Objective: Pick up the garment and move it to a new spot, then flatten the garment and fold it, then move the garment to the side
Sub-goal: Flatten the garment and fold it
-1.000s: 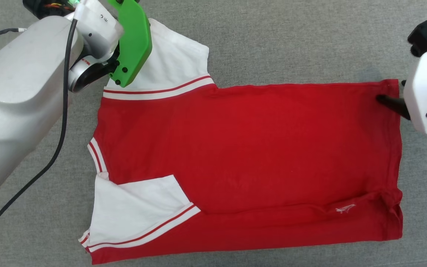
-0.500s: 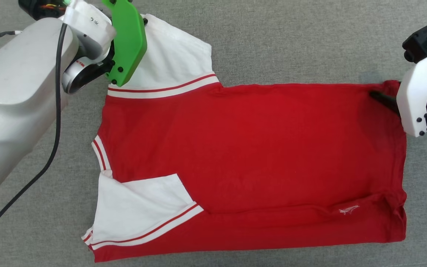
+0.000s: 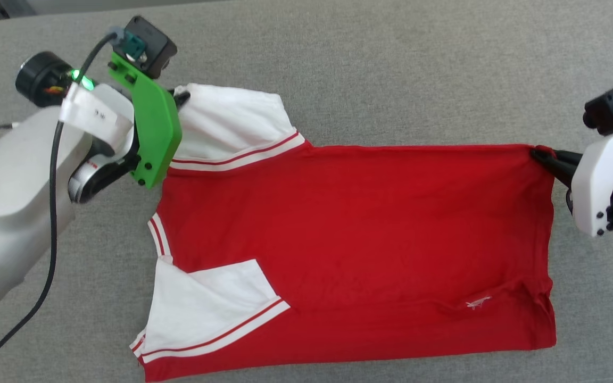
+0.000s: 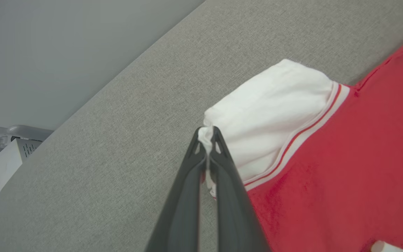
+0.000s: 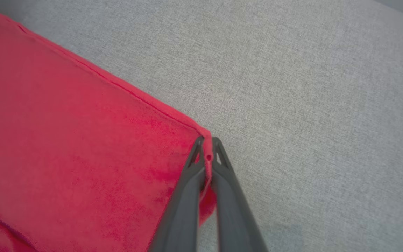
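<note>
Red jersey T-shirt (image 3: pixel 359 229) stretches left to right, tiny white logo (image 3: pixel 478 303) near its right hem. Left gripper (image 4: pixel 207 135) pinches the far sleeve (image 3: pixel 232 122); right gripper (image 5: pixel 207 143) pinches the hem corner.

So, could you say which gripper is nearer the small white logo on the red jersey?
Right: the right gripper pinches the hem corner near the small white logo; the left gripper pinches the far white sleeve.

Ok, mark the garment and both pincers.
garment (image 3: pixel 359 229), head view, middle of the red body.
left pincer (image 4: pixel 207 135), left wrist view, between fingertips shut on its white sleeve.
right pincer (image 5: pixel 208 148), right wrist view, between fingertips shut on its red corner.
</note>
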### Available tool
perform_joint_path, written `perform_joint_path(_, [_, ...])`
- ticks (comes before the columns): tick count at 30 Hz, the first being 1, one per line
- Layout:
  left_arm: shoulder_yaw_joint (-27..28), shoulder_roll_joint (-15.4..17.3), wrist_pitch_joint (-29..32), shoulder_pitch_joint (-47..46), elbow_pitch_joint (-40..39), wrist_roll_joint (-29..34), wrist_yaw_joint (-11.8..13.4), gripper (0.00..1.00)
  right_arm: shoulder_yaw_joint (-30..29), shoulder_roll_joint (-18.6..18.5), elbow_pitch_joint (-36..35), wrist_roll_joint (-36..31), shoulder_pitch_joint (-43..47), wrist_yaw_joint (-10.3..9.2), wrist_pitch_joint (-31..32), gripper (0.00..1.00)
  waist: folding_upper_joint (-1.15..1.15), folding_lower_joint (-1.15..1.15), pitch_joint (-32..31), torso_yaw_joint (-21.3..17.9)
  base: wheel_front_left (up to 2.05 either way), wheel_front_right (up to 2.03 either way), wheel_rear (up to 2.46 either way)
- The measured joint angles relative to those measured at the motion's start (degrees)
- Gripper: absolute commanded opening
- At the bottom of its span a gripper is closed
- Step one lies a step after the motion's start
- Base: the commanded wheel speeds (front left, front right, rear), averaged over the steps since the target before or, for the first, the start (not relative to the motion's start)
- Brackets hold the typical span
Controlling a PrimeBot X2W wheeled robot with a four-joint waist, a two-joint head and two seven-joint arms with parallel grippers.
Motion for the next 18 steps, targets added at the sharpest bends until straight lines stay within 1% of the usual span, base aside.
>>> perform_joint_path(3, [-0.7, 2.2, -0.6, 3.1, -3.1, 0.0, 1.3, 0.00, 0.2, -1.5, -1.2, 0.2, 2.8, 0.00, -2.0, 0.00, 0.00, 0.00, -2.2, 0.0, 0.00, 0.00, 0.00])
perform_joint_path(5, [-0.6, 4.1, -1.2, 5.8, -5.9, -0.7, 2.7, 0.00, 0.2, -2.3, -2.3, 0.3, 5.0, 0.00, -3.2, 0.00, 0.00, 0.00, -3.8, 0.0, 0.00, 0.00, 0.00])
perform_joint_path(13, [-2.4, 11.9, -2.6, 16.7, -17.4, -3.0, 8.8, 0.00, -0.3, -4.3, -7.3, 0.5, 13.2, 0.00, -5.4, 0.00, 0.00, -0.01, -9.2, 0.3, 0.00, 0.00, 0.00])
perform_joint_path(18, [-3.5, 15.4, -3.5, 23.7, -23.3, -4.8, 12.8, 0.00, -1.7, -5.1, -10.0, 0.5, 19.1, 0.00, -5.9, 0.00, 0.00, -0.01, -11.9, 0.7, 0.00, 0.00, 0.00])
